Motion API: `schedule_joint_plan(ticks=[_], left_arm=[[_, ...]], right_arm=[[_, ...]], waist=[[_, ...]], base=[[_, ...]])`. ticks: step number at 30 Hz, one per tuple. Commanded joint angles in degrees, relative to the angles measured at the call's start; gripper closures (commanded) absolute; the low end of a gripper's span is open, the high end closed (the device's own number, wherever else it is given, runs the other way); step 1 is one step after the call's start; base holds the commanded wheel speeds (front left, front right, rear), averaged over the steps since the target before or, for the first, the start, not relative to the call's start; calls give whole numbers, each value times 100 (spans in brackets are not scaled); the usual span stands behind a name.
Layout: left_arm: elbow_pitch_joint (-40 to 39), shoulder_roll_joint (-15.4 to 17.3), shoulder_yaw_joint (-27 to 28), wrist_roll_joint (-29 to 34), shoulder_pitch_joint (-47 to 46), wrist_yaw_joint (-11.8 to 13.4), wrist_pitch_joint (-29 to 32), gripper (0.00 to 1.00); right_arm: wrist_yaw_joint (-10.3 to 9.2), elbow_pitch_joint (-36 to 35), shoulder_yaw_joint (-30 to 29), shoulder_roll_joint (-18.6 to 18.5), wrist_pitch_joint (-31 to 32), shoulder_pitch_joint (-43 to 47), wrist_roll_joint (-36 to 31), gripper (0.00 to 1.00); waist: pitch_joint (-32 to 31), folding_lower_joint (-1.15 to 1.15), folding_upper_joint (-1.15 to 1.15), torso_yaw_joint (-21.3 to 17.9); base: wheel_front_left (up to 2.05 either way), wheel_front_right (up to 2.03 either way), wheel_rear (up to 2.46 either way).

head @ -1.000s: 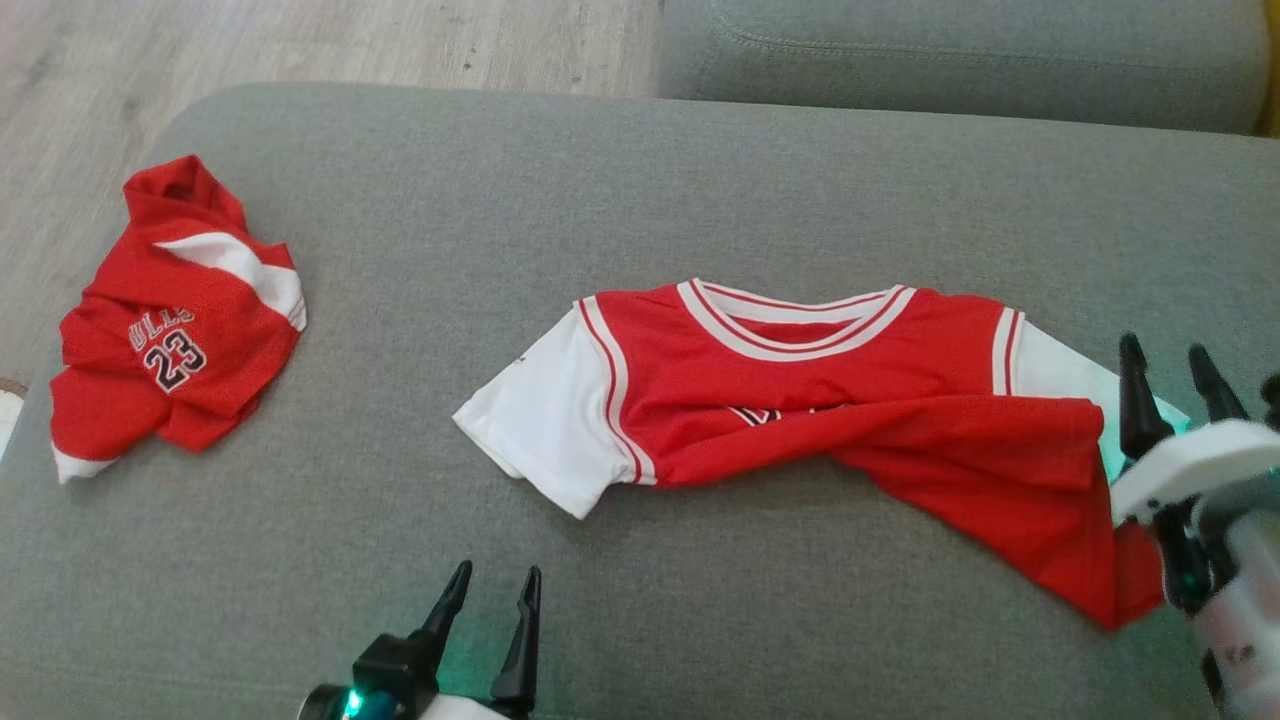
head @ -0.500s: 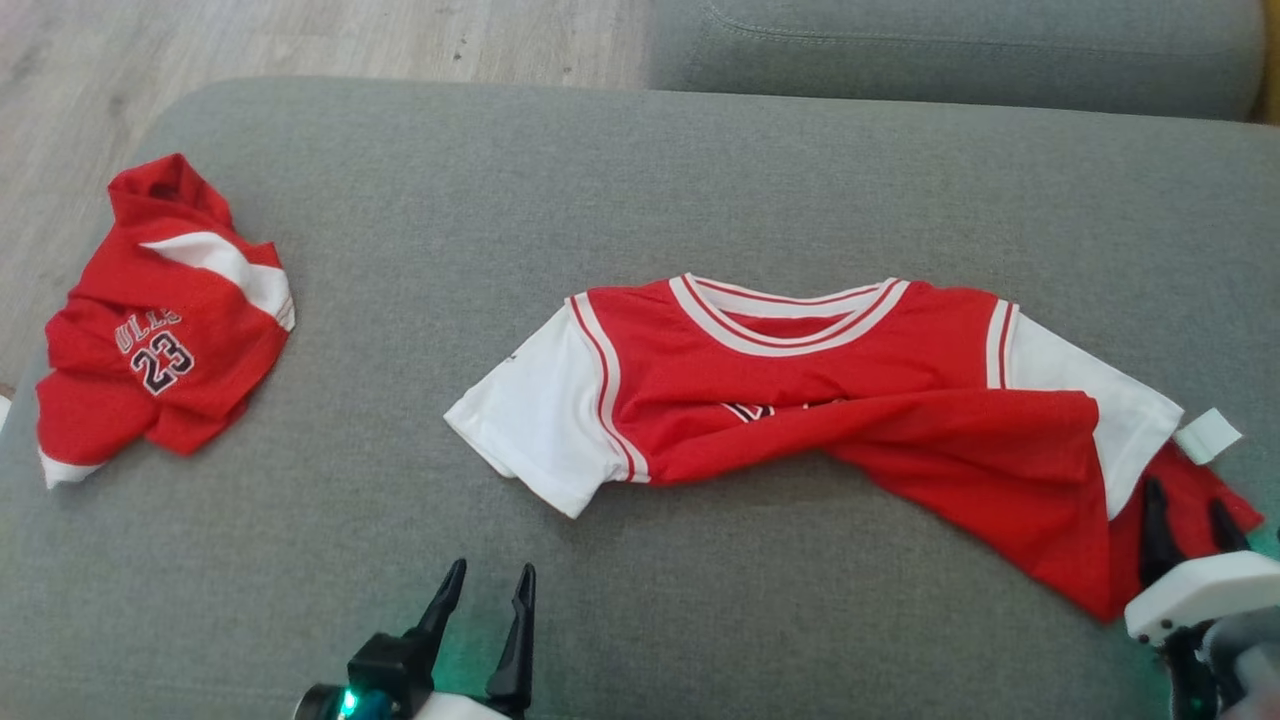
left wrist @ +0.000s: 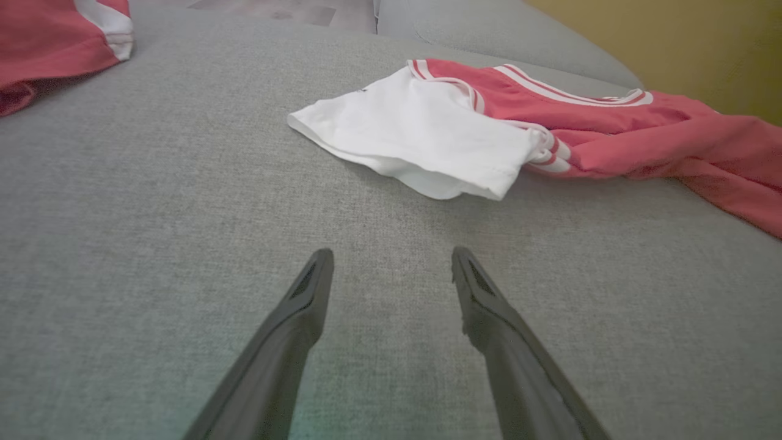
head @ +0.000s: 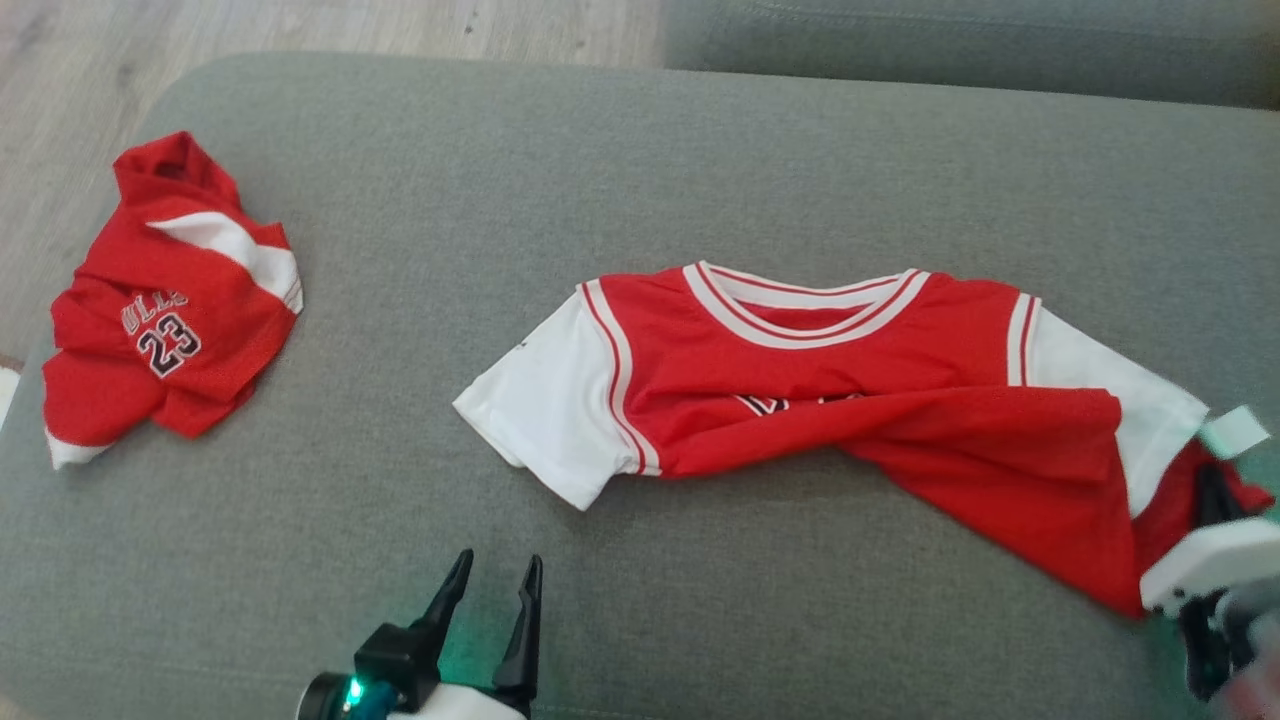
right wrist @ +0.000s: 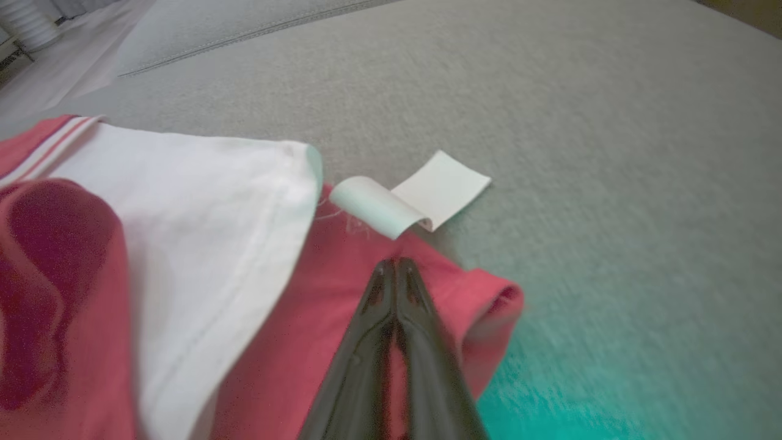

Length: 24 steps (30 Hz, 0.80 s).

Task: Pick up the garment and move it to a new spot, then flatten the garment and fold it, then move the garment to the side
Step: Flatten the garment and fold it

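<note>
Right wrist view: right claw is pinched shut on the red hem of the jersey, spread mid sofa cushion; draw outward slowly to flatten. Left claw hovers open over the cushion's front.

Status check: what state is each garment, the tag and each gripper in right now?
large jersey, spread out but rumpled, not folded.
small jersey, crumpled heap at the cushion's left edge.
tag, curled, beside the red hem corner.
left gripper, open, empty.
right gripper, shut on the large jersey's red hem corner.
</note>
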Motion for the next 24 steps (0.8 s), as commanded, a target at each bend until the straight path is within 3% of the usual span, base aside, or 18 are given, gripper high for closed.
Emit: schedule_joint_plan(ticks=[1, 10, 15, 16, 17, 18, 24], left_arm=[[-155, 8, 160, -41, -230, 37, -32, 0], [-213, 8, 103, -80, -340, 24, -32, 0], [-223, 8, 17, -136, -433, 46, -32, 0], [-221, 8, 8, -151, -438, 56, -32, 0], [-219, 8, -3, -163, -439, 62, -32, 0], [-216, 8, -9, -173, -437, 66, -32, 0], [-241, 8, 91, -160, -353, 129, -32, 0]], right_arm=[[-4, -58, 180, -45, 43, -107, -88, 100], [-4, -1082, 44, -430, 8, -1498, -1021, 100], [-4, -801, -62, -662, 173, -2252, -1571, 100], [-4, -681, -167, -687, 210, -2339, -1646, 68], [-4, -581, -252, -737, 201, -2404, -1758, 9], [-4, -502, -324, -780, 175, -2442, -1880, 0], [-4, -528, -735, -349, 16, -2062, -1940, 0]], waist=[[27, 0, 0, 27], [197, 0, 0, 247], [281, 0, 0, 475], [289, 0, 0, 510], [298, 0, 0, 542], [302, 0, 0, 567], [220, 0, 0, 502]], base=[[0, 0, 0], [0, 0, 0], [0, 0, 0], [0, 0, 0], [0, 0, 0], [0, 0, 0], [0, 0, 0]])
